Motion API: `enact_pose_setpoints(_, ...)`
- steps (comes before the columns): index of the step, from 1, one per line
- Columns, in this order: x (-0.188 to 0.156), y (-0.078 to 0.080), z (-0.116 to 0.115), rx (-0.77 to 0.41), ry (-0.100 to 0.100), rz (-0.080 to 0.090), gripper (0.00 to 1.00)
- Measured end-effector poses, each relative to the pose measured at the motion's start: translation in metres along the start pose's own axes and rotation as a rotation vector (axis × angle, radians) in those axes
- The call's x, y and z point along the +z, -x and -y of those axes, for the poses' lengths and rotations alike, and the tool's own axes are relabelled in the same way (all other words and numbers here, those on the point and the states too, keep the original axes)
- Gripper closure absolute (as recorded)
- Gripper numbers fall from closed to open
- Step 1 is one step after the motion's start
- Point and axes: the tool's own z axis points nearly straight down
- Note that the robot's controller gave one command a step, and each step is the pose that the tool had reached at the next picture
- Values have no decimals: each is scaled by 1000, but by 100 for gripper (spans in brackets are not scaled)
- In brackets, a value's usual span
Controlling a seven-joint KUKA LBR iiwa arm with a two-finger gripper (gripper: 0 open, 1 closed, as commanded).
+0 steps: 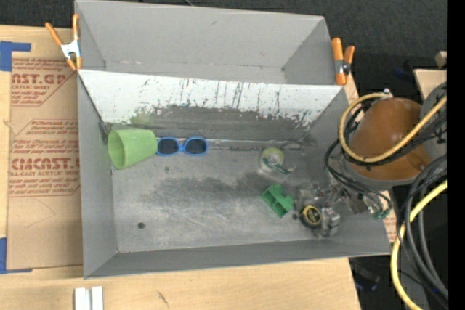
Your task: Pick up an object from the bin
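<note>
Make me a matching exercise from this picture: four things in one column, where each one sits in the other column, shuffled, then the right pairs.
Things
1. light green cup
2. blue sunglasses
3. dark green block
4. gripper

Places
A. low at the right end of the bin
B. on the floor just left of the gripper
C. lying on its side at the far left
D. by the back wall, between the cup and the pale round thing

Pairs: 1-C, 2-D, 3-B, 4-A

Cup [132, 148] far L, glasses [182, 147] beside it, block [277, 200] R.
</note>
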Motion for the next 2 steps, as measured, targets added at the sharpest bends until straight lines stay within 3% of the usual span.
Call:
enact_pose_setpoints(1,-125,32,-8,-11,-6,9,100)
enact_pose_setpoints(2,-229,54,-28,-75,-7,11,100)
